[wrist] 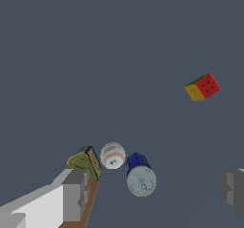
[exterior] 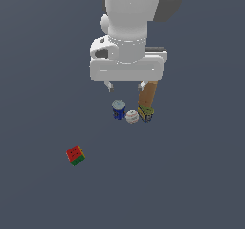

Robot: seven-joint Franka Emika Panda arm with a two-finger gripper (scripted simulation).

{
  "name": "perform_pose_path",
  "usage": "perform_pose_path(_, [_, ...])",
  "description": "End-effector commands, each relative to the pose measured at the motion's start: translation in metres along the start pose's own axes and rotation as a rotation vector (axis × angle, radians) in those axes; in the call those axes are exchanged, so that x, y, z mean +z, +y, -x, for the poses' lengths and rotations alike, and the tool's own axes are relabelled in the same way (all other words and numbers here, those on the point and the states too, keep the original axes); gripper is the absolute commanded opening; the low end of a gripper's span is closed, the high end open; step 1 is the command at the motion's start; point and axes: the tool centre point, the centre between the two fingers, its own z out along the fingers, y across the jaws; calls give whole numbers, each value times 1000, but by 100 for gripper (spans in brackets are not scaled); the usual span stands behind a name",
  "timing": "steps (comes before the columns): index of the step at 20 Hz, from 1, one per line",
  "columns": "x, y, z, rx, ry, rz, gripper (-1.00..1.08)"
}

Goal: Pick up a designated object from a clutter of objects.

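Blue can [exterior: 118, 110] standing upright, long axis vertical, silver-grey lid facing up.
The can sits beside the white baseball [exterior: 132, 117], which lies between it and the yellow-green tin [exterior: 146, 113]; the gripper [exterior: 126, 85] hangs above, jaws spread and empty.

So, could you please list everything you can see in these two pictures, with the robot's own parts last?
can: one, blue with a silver-grey lid, standing upright at the exterior view's left end of the cluster
baseball: one, white, right beside the can
tin: one, yellow-green, tilted, on the baseball's other side
box: one, brown, tall, behind the tin
puzzle cube: one, red, green and yellow, alone, well apart from the cluster
floor: dark grey-blue
gripper: one, white with grey fingers, open, above the cluster, holding nothing
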Motion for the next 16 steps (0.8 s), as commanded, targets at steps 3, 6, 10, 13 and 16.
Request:
perform_pose_path(3, [0,0,0,2,-1,-2,100])
perform_pose_path(6, [-1,-2,-1,12,-6,-13,100])
perform_pose_path(10, [-3,-3,-3,15,-10,-21,100])
perform_pose_path(13, [-1,-3,-2,17,-10,-20,100])
perform_pose_path(16, [5,-2,0,33,-11,-19,100])
